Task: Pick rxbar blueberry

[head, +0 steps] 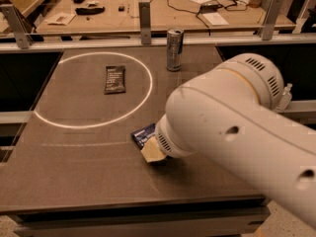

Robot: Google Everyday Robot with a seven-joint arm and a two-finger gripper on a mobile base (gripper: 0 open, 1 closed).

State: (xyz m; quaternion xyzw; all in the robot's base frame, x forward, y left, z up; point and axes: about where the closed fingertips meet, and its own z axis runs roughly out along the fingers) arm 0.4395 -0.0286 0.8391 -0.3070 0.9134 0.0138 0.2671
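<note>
The rxbar blueberry (143, 133) is held in my gripper, just coming up off the dark table; only its dark blue left end with white text shows from under my arm. My gripper (152, 151) is just above the table, closed on the bar, and one tan fingertip (151, 152) shows beside the wrapper. The rest of the gripper and most of the bar are hidden behind my big white arm (232, 127).
A black-wrapped bar (114, 79) lies inside a white circle (54, 125) marked on the table. A metal can (174, 49) stands upright at the table's far edge. A railing and a cluttered wooden bench (148, 9) lie beyond.
</note>
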